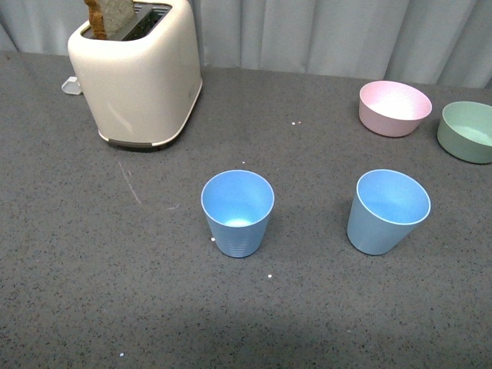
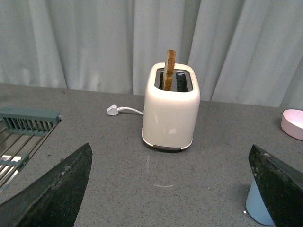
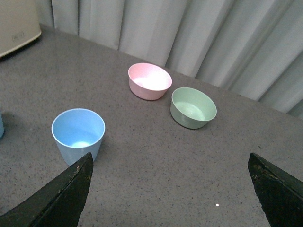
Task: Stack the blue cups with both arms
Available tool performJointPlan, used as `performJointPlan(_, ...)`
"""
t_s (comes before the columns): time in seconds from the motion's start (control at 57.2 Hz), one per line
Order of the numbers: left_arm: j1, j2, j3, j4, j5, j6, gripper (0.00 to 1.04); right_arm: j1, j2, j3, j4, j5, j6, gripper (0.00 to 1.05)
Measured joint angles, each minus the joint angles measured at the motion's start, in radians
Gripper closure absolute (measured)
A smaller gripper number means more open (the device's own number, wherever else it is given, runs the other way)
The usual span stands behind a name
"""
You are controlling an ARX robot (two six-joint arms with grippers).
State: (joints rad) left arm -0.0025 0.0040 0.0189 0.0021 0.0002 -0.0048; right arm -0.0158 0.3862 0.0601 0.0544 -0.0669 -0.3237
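Observation:
Two light blue cups stand upright and apart on the grey table: one (image 1: 237, 212) near the middle, the other (image 1: 387, 211) to its right. Neither arm shows in the front view. My left gripper (image 2: 173, 189) is open and empty above the table; part of the middle cup (image 2: 258, 208) shows behind one of its fingers (image 2: 279, 189). My right gripper (image 3: 173, 189) is open and empty; the right cup (image 3: 78, 135) stands just beyond one of its fingers (image 3: 61, 198). A sliver of the other cup (image 3: 1, 126) shows at the frame edge.
A cream toaster (image 1: 137, 73) with a slice of toast stands at the back left, its plug (image 2: 112, 110) lying behind it. A pink bowl (image 1: 394, 108) and a green bowl (image 1: 467, 131) sit at the back right. A dish rack (image 2: 21, 137) lies far left.

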Motion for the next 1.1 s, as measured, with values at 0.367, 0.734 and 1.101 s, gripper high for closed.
performJointPlan(0.367,0.0,0.0,0.0,0.0,0.0,0.0,0.07,0.05,0.844,0.264,0.196,0.009,0.154,0.1)
performJointPlan(0.734,0.0,0.0,0.0,0.0,0.0,0.0,0.07,0.15,1.282,0.598,0.061,0.073,0.382,0.1)
performJointPlan(1.101,0.0,0.0,0.0,0.0,0.0,0.0,0.07,0.2,1.453,0.765,-0.077,0.105,0.492,0.1)
